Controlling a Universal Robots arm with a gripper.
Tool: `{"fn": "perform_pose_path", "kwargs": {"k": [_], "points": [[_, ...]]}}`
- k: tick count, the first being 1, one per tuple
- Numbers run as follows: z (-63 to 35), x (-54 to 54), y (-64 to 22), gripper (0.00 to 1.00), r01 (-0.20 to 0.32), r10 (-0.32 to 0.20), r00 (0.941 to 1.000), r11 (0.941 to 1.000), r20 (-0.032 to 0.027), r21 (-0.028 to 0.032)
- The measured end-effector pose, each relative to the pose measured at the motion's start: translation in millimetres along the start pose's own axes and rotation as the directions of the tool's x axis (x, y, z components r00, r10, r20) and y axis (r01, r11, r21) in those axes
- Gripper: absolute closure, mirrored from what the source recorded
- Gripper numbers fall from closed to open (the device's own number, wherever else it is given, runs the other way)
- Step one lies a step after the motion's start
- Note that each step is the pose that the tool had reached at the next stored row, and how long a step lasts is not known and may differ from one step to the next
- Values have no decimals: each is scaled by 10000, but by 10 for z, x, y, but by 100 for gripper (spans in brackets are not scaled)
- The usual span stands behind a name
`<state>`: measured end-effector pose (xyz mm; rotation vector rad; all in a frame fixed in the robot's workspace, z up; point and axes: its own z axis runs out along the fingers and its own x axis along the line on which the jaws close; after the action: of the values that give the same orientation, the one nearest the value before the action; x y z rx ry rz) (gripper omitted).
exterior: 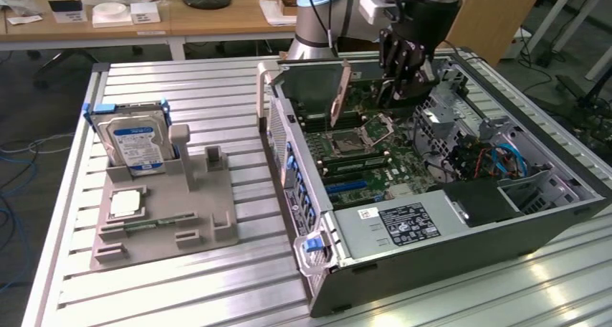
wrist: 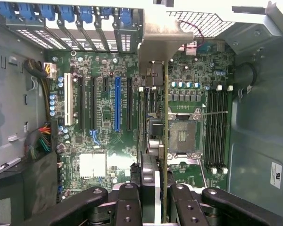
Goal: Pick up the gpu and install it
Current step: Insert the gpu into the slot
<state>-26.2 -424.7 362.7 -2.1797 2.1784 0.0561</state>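
At the exterior view's left, a silver hard drive stands in a grey plastic holder on the ribbed metal surface. Rightward, inside the open computer case, the hand is clenched on the gpu. The gpu is a slim, stiff card hanging edge-down under the hand, its long axis parallel to the expansion slots of the green motherboard.

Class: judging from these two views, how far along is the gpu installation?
Done: the gpu is picked up and inside the open case. In hand: the gripper is shut on it, holding it edge-on over the motherboard. Left: seating it, as it appears not yet pressed into the board.
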Motion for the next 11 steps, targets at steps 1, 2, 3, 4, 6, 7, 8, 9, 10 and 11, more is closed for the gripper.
{"fn": "perform_pose_path", "kwargs": {"k": [1,2,3,4,6,7,8,9,10,11], "points": [[2,1,0,72,-16,16,10000,10000,-3,0],[3,1,0,72,-35,35,10000,10000,-4,2],[5,3,1,72,-46,46,10000,10000,-5,2],[7,5,2,72,-50,50,10000,10000,-1,4],[6,7,1,72,-53,53,10000,10000,-2,4],[6,7,1,72,-53,53,10000,10000,-3,3],[7,8,1,72,-51,51,10000,10000,-4,3],[7,8,1,72,-51,51,10000,10000,-4,3],[7,8,1,72,-52,52,10000,10000,-4,3],[7,8,1,72,-51,51,10000,10000,-4,3]]}}
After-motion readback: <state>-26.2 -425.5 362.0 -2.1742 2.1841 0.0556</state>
